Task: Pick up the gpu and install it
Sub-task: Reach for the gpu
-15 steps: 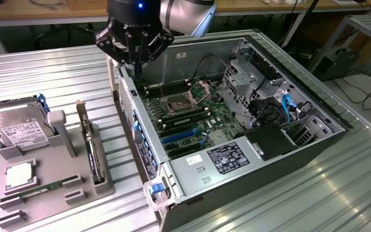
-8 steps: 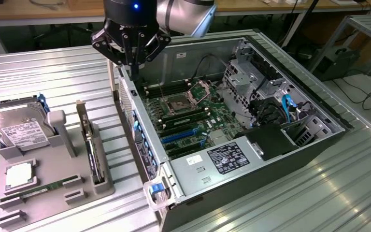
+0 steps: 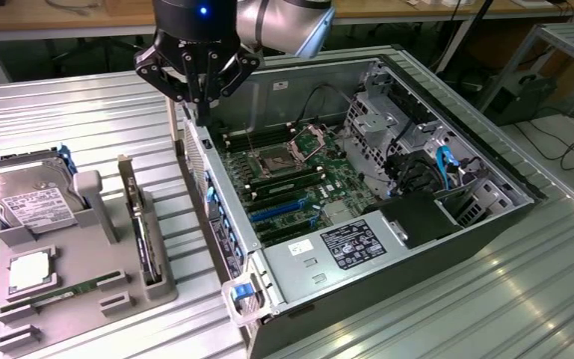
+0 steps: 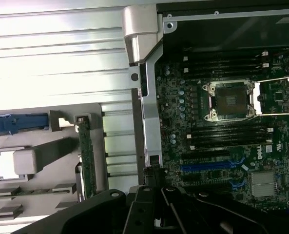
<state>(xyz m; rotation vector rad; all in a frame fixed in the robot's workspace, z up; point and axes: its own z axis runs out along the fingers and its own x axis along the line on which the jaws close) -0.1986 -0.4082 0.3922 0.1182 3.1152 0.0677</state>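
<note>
Hovering over the wall of the computer case (image 3: 417, 277) that faces the grey holder (image 3: 78, 277), my fingers (image 3: 200, 101) are pressed together with nothing between them. From the wrist I look down past them at that pale metal wall and the motherboard (image 4: 217, 146) beyond it.

The graphics card (image 3: 146, 232) is well apart from me. It stands on its long edge in a slot of the holder, out on the worktop (image 3: 87, 120) toward the exterior view's left. Its pale bracket is at the end farther from that camera. In the wrist view it is a thin green strip seen edge-on.

I judge the job to be at the pick-up, with the card not yet touched. To do it well, I should spread my fingers before I go down, not at the last moment. My wrist should be turned so the pads meet the card's two flat faces. I would come straight down over the middle of its top edge, clear of the bracket and the holder's walls. The hard drive (image 3: 33, 198) stands near in the same holder, so my approach should keep to the card's side. A squeeze on bare board and a straight upward pull should keep it from binding in its slot.
</note>
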